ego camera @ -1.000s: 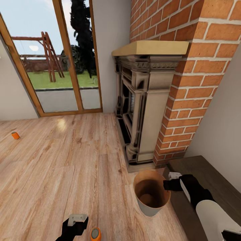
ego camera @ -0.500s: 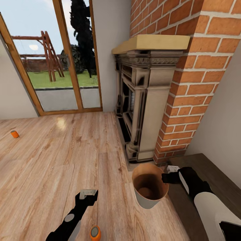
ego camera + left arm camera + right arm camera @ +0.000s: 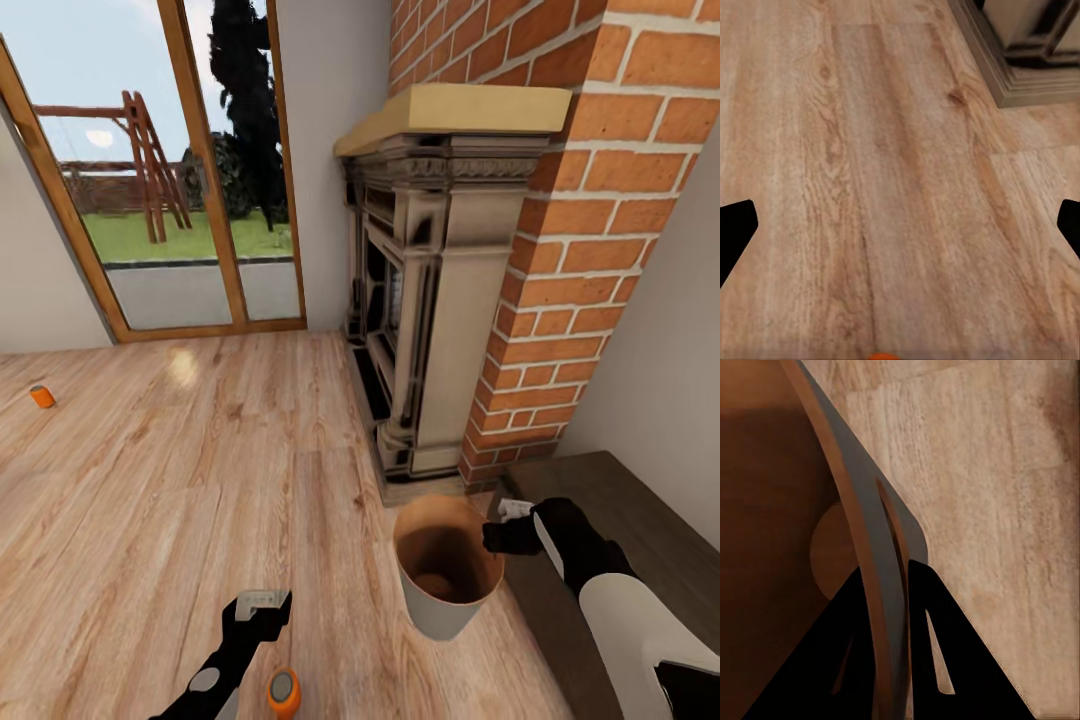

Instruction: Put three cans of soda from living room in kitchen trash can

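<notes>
The grey trash can (image 3: 440,620), brown inside, stands on the wood floor by the fireplace. My right gripper (image 3: 497,537) is shut on its rim. In the right wrist view the fingers (image 3: 922,607) pinch the trash can's wall (image 3: 862,502) from both sides. One orange soda can (image 3: 283,692) stands on the floor at the near edge, just below my left gripper (image 3: 262,605). That gripper is open, its fingertips (image 3: 735,229) wide apart over bare floor. A second orange can (image 3: 41,397) sits far off to the left. The third can and the kitchen are out of view.
A brick fireplace (image 3: 420,300) with a tan mantel rises straight ahead. A dark low cabinet (image 3: 630,510) runs along the right wall under my right arm. A glass patio door (image 3: 170,200) in a wooden frame is at the back left.
My left arm has reached forward, so the gripper now hovers just beyond the near orange can. The view has shifted a little. The right gripper keeps its hold on the trash can.
</notes>
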